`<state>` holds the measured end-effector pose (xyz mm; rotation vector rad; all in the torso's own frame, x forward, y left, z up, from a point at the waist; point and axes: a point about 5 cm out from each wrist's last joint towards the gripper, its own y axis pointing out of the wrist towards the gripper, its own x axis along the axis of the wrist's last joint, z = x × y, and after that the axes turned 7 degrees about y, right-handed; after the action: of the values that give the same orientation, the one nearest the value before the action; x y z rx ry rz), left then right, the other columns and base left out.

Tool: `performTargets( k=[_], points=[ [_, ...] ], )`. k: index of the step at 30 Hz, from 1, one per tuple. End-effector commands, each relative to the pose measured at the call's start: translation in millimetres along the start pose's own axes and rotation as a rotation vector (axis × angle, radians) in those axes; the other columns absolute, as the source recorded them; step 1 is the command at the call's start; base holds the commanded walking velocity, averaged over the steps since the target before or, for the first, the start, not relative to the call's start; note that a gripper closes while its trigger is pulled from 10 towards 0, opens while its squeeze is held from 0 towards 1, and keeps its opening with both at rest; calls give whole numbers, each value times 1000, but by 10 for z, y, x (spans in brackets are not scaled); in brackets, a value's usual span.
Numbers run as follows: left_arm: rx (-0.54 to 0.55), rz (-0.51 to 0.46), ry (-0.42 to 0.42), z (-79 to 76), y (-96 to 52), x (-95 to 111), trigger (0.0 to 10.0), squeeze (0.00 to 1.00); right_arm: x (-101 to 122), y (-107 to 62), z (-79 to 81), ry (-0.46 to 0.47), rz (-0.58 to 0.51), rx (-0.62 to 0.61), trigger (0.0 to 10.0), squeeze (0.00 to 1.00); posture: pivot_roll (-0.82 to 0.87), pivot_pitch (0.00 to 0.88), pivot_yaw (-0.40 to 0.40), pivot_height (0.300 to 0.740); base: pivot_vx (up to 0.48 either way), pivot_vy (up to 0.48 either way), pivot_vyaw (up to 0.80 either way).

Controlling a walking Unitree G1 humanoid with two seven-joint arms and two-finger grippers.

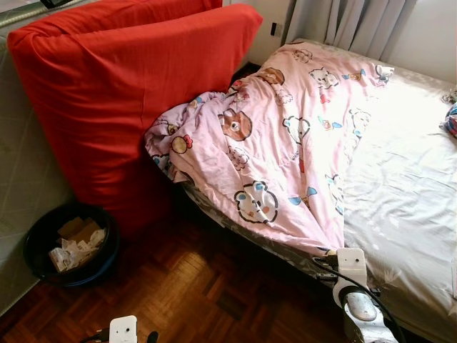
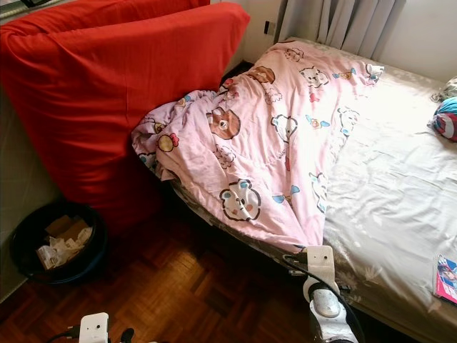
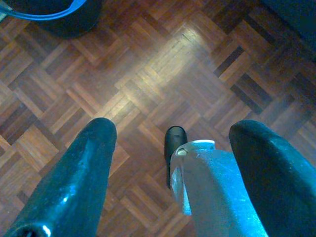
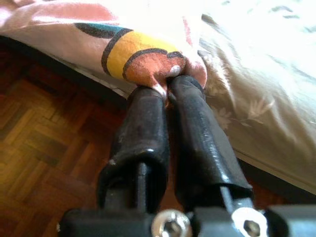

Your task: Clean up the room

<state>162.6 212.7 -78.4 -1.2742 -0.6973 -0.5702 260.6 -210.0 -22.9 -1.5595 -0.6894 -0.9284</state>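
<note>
Dark parquet floor (image 1: 193, 286) covers the near part of the room. On the left, a red mattress (image 1: 121, 93) leans against the wall. A bed (image 1: 407, 193) with a pale grey sheet fills the right, sunlit. Grey curtains (image 1: 350, 21) hang at the far wall.

No readable text, label, brand or number shows on anything in these views

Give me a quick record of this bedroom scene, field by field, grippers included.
right gripper: jaws shut on a corner of the pink blanket at the bed edge
left gripper: jaws open, low over the parquet floor
bed: grey sheet, blanket spread over the left side
red cushion: upright beside the bed
bin: on the floor, holding paper scraps
</note>
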Motion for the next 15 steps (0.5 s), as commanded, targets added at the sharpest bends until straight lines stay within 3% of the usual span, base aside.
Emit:
performTargets(
  k=[1, 2, 4, 8, 10, 11, 12, 15],
  points=[
    [-6, 34, 20, 10, -33, -88, 10000, 0, -80, -17, -29, 17, 35, -8, 10000, 639, -8, 140, -88, 740, 0, 0, 0],
    [-6, 34, 21, 10, -33, -87, 10000, 0, -81, -16, -29, 17, 36, -7, 10000, 639, -8, 140, -88, 740, 0, 0, 0],
    [-8, 33, 23, 10, -32, -86, 10000, 0, -90, -13, -29, 13, 48, -1, 10000, 859, -7, 140, -88, 740, 0, 0, 0],
    [-10, 34, 23, 8, -32, -87, 10000, 0, -104, -13, -35, 14, 60, -1, 10000, 859, -7, 139, -88, 740, 0, 0, 0],
    [-11, 35, 23, 6, -32, -88, 10000, 0, -125, -16, -25, 27, 74, 11, 10000, 812, -8, 140, -88, 740, 0, 0, 0],
    [-11, 36, 24, 5, -32, -88, 10000, 0, -137, -19, -8, 37, 80, 27, 10000, 686, -9, 139, -89, 740, 0, 0, 0],
    [-12, 37, 24, 4, -31, -87, 10000, 0, -159, -26, 24, 46, 89, 53, 10000, 0, -10, 139, -89, 740, 0, 0, 0],
    [-13, 39, 26, 0, -28, -85, 10000, 0, -249, -60, 102, 39, 115, 108, 10000, 0, -13, 138, -86, 740, 0, 0, 0]
  ],
)
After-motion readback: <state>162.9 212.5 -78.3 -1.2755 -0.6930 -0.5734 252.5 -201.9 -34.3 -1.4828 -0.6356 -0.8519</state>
